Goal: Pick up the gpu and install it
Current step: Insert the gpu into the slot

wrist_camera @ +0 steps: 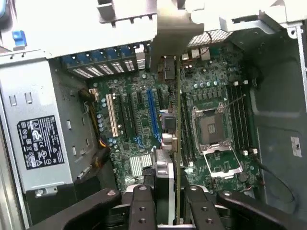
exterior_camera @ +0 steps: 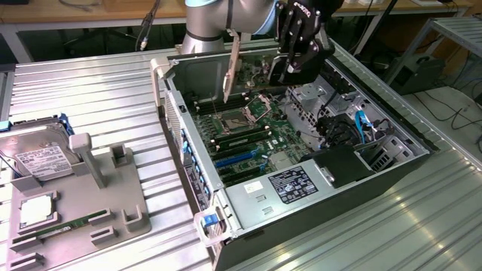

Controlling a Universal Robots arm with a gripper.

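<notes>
Exterior view: my arm [exterior_camera: 218, 17] comes in from the far edge of the ribbed metal surface [exterior_camera: 90, 96] and points the black claw [exterior_camera: 290, 70] downward over an open computer case [exterior_camera: 177, 113]. The claw is closed narrowly on the gpu [exterior_camera: 233, 62], which it holds on edge. The card's pale bracket end sticks out beside the claw toward the exterior view's left. I cannot tell whether the card's lower edge touches anything.

Directly below the claw, the case holds a green motherboard [exterior_camera: 241, 135] with an open processor socket [exterior_camera: 260, 104]. A power supply [exterior_camera: 290, 186] with a dark label sits further from the claw, at the near end of the case. Well apart from the claw, toward the exterior view's left, a grey tray [exterior_camera: 83, 192] carries a silver hard drive [exterior_camera: 42, 161] and a narrow green memory stick [exterior_camera: 75, 223].

Wrist view: I look along the gpu [wrist_camera: 177, 143] edge-on, a thin line running away from the claw [wrist_camera: 170, 201]. One black finger [wrist_camera: 139, 206] presses on each side of the card. Its bracket is at the end farthest from the claw. Beyond the card lies the motherboard [wrist_camera: 139, 124], with a long blue slot [wrist_camera: 152, 112] just to one side of the card's edge and the processor socket [wrist_camera: 211, 127] on the other. The power supply [wrist_camera: 38, 139] is off past the blue slot.
</notes>
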